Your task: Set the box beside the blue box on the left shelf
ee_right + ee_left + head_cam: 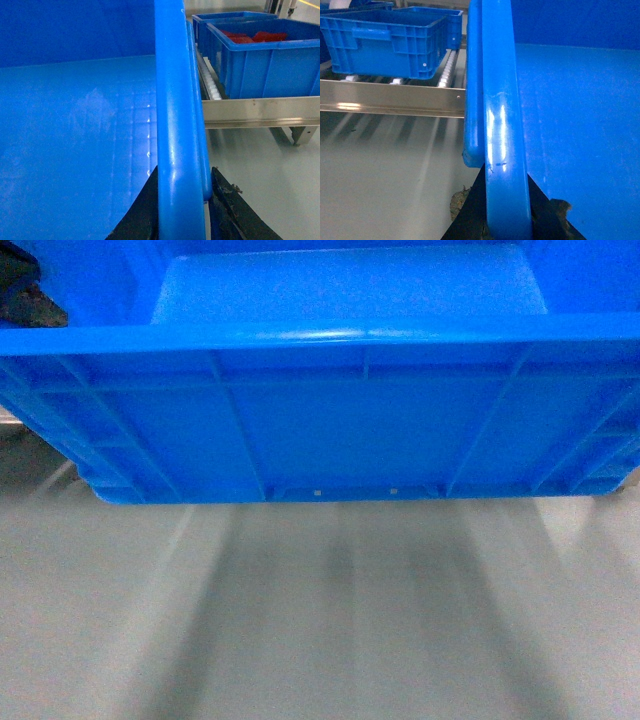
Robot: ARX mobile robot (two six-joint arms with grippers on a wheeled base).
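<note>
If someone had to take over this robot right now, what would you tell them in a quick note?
Left pincer: clamped on the rim of the box, one finger each side of the wall.
Right pincer: clamped on the opposite rim the same way.
The box is held up off the grey floor between both arms; the head view is motion-blurred.
Left shelf: seen to the left of the left wrist view, with a blue box on its white rollers.
Another roller rack with blue crates shows in the right wrist view.
Done: box picked up.
Left: carry it to the left shelf, set it beside the blue box, release.
</note>
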